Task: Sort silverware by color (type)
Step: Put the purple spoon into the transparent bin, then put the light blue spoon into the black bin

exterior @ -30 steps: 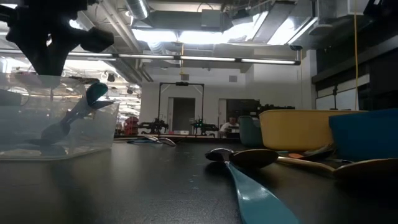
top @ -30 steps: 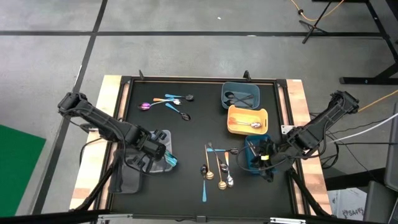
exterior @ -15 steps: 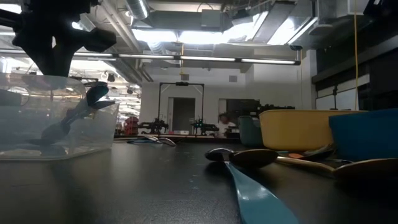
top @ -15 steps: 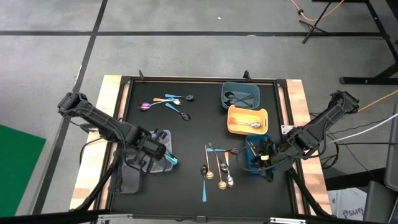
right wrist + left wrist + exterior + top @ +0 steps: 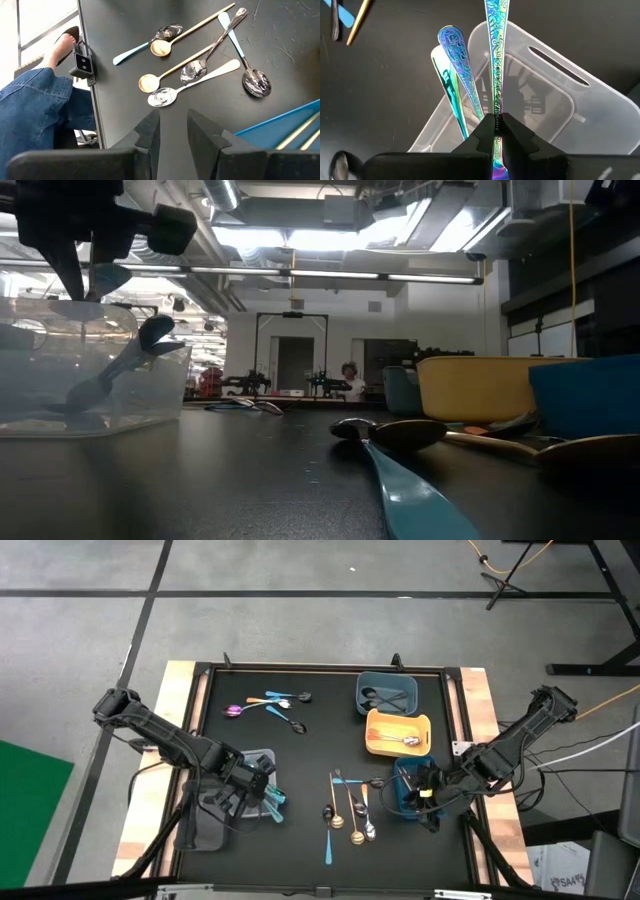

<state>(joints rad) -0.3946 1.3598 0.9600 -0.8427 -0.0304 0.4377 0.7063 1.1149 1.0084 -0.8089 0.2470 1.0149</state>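
My left gripper (image 5: 256,786) hovers over the clear tray (image 5: 555,107) at the table's near left, shut on an iridescent spoon (image 5: 493,45). Two more iridescent spoons (image 5: 454,50) lie in that tray, their handles leaning on its rim. In the low view the left gripper (image 5: 78,265) shows above the tray (image 5: 90,380). My right gripper (image 5: 172,131) hangs open and empty over the blue tray (image 5: 408,790) at the near right. Several loose spoons (image 5: 200,65), gold, silver, black and light blue, lie on the mat before it. My left gripper pinches the iridescent spoon's patterned handle (image 5: 495,107) between its two fingers. The fingers (image 5: 482,132) slant steeply down and lie along the handle, whose long part sticks out past them. The handle's free end (image 5: 106,279) is above the tray's rim.
A small group of spoons (image 5: 268,705) lies at the far left of the mat. At the right stand a grey-blue tray (image 5: 388,692) and a yellow tray (image 5: 397,732) with a few spoons. A person's leg in jeans (image 5: 40,115) is beside the table's edge.
My left gripper has rolled about its own axis and tipped a little over the clear tray, staying in place. The iridescent spoon has turned with it, so that its end now shows beside the fingers in the low view.
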